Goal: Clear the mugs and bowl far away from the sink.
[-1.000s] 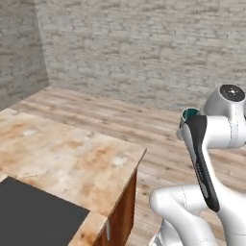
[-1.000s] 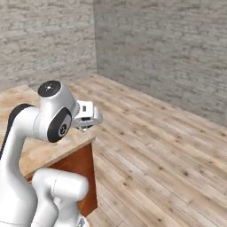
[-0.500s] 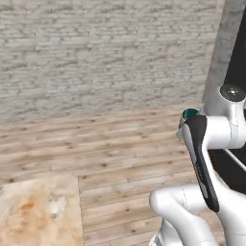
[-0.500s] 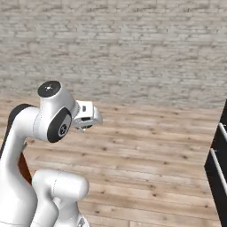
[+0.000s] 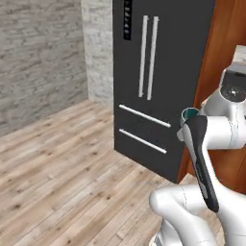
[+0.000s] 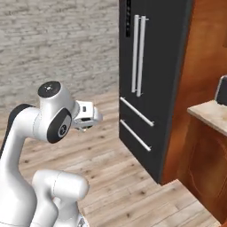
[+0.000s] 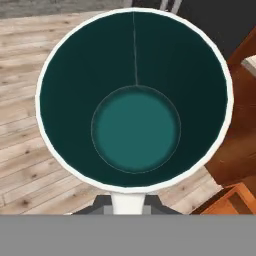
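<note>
While my arm is folding up close above my base, a tall black refrigerator [image 5: 158, 81] is standing ahead of me, with two long vertical silver handles on its upper doors and two slanted silver bars on the drawers below. Just to the right of the refrigerator, a reddish-brown wooden cabinet panel [image 6: 201, 57] is rising, and beyond it a wooden counter [image 6: 208, 113] with a pale stone top is jutting out. Left of the refrigerator, a grey brick wall [image 5: 41, 57] is running behind a light plank floor [image 5: 62, 178].

Well in front of the refrigerator and raised off the floor, I am carrying the white mug [image 7: 134, 97]. My gripper [image 6: 91, 119] is pinching nearly closed on its pale handle, at the near side. From my hand camera I am looking straight down into its teal inside, with a lighter teal circle at the bottom. From my left base camera, the teal mouth is peeking out just behind my forearm.
</note>
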Motion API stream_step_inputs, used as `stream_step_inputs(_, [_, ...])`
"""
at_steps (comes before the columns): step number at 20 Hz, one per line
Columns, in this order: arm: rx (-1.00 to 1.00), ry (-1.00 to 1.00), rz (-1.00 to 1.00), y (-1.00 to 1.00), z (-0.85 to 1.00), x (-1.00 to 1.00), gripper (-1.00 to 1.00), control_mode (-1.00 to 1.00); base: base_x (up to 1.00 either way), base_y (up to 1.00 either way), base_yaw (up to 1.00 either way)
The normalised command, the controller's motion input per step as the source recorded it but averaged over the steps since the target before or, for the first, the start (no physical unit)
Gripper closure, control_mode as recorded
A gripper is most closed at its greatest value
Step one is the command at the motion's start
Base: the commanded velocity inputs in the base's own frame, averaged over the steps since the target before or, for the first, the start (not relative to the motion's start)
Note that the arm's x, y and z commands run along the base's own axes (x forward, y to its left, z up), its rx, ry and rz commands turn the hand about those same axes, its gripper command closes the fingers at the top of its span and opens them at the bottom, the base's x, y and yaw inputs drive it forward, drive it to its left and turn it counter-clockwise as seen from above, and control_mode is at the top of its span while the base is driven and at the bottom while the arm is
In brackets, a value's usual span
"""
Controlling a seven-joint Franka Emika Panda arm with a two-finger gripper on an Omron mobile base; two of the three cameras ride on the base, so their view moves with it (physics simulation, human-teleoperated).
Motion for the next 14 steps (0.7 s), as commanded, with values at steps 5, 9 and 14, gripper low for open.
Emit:
stream_step_inputs(5, [0.0, 0.0, 0.0, 0.0, 0.0, 0.0, 1.0, 1.0, 0.0, -0.57, -0.81])
stream_step_inputs(9, [0.0, 0.0, 0.0, 0.0, 0.0, 0.0, 1.0, 1.0, 0.0, -0.66, -0.71])
stream_step_inputs(14, [0.0, 0.0, 0.0, 0.0, 0.0, 0.0, 1.0, 1.0, 0.23, -0.63, -0.5])
